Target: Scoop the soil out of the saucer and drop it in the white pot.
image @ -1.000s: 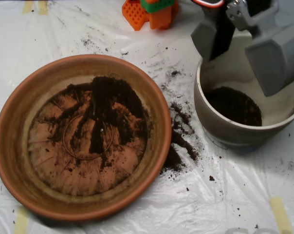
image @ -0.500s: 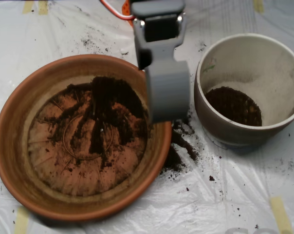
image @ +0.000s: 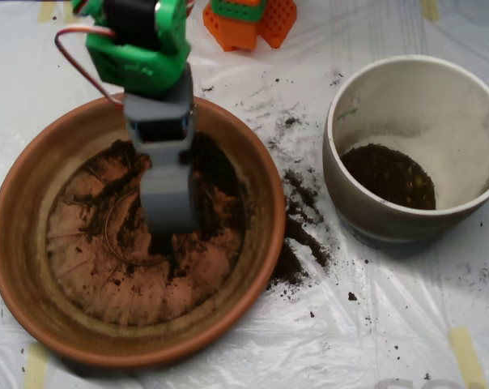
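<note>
The terracotta saucer [image: 16, 267] lies at the left, with a thin, patchy layer of dark soil [image: 216, 174] spread over its ridged base. My grey scoop [image: 170, 198] hangs over the middle of the saucer, its tip low above the soil, and the green arm link [image: 139, 40] reaches in from the top left. The scoop covers part of the soil. The white pot [image: 471, 89] stands at the right, apart from the scoop, with a dark mound of soil [image: 388, 174] in its bottom.
Spilled soil [image: 297, 235] lies on the white plastic sheet [image: 390, 324] between saucer and pot. An orange and green printed block [image: 248, 20] sits at the top edge. Yellow tape strips [image: 465, 352] hold the sheet down.
The scoop has swung left from above the white pot, across the gap, to the middle of the saucer. The soil in the pot and in the saucer looks unchanged.
</note>
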You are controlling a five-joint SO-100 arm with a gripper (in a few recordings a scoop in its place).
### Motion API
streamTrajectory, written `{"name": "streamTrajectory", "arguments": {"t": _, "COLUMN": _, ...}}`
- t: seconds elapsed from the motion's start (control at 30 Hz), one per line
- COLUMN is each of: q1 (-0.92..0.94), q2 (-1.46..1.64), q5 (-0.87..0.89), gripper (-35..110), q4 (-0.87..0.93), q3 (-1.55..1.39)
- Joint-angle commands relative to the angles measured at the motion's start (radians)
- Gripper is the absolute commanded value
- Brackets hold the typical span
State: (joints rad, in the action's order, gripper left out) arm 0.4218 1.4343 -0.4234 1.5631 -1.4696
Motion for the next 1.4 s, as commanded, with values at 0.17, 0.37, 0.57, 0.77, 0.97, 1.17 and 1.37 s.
{"name": "streamTrajectory", "arguments": {"t": 0.17, "q1": 0.084, "q2": -0.072, "q5": -0.135, "gripper": 59, "q4": -0.063, "q3": -0.037}}
{"name": "streamTrajectory", "arguments": {"t": 0.37, "q1": 0.077, "q2": -0.109, "q5": -0.166, "gripper": 60, "q4": -0.078, "q3": -0.037}}
{"name": "streamTrajectory", "arguments": {"t": 0.57, "q1": 0.112, "q2": -0.166, "q5": -0.143, "gripper": 57, "q4": -0.153, "q3": -0.006}}
{"name": "streamTrajectory", "arguments": {"t": 0.77, "q1": 0.115, "q2": -0.179, "q5": -0.13, "gripper": 57, "q4": -0.215, "q3": -0.017}}
{"name": "streamTrajectory", "arguments": {"t": 0.97, "q1": 0.1, "q2": -0.339, "q5": -0.107, "gripper": 57, "q4": -0.163, "q3": 0.089}}
{"name": "streamTrajectory", "arguments": {"t": 1.17, "q1": 0.11, "q2": -0.339, "q5": -0.08, "gripper": 54, "q4": -0.222, "q3": 0.044}}
{"name": "streamTrajectory", "arguments": {"t": 1.37, "q1": 0.083, "q2": -0.127, "q5": -0.101, "gripper": 43, "q4": -0.325, "q3": -0.219}}
